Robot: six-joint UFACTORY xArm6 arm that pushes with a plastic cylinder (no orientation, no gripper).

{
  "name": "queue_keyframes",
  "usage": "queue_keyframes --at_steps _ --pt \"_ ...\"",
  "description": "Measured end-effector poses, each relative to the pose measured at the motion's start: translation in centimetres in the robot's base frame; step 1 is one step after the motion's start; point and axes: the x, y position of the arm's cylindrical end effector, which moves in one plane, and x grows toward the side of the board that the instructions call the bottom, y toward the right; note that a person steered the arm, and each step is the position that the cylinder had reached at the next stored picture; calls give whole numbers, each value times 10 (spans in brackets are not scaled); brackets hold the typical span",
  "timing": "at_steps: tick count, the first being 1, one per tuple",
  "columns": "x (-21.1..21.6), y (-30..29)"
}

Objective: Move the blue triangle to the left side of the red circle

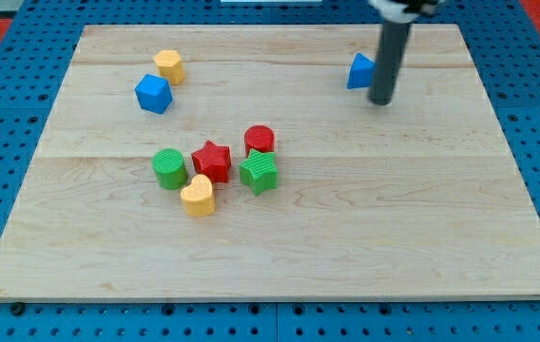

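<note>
Rod time: no claw on our arm, so nothing to call apart or together. Our tip sits just right of the blue triangle, near the tabletop's top right. Red circle is in a cluster, mid-board, right above the green star.

The arm enters from the view's top right as a straight dark rod, standing nearly upright over the board. The rod's lower end, my tip, rests at the table surface in the upper right part of the board.
</note>
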Motion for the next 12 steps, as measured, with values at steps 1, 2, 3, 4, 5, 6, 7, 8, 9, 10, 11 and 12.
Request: queue_keyframes --at_steps 1,2,3,4,5,6,7,8,9,10,11,12 --pt "-38 13" --pt "-52 -7" --pt "-51 -36" --pt "-27 -92" --pt "-4 -127" --pt "16 -142" --pt "21 -142" --pt "28 -142" --pt "31 -129" --pt "32 -108" --pt "35 -112" --pt "37 -141"
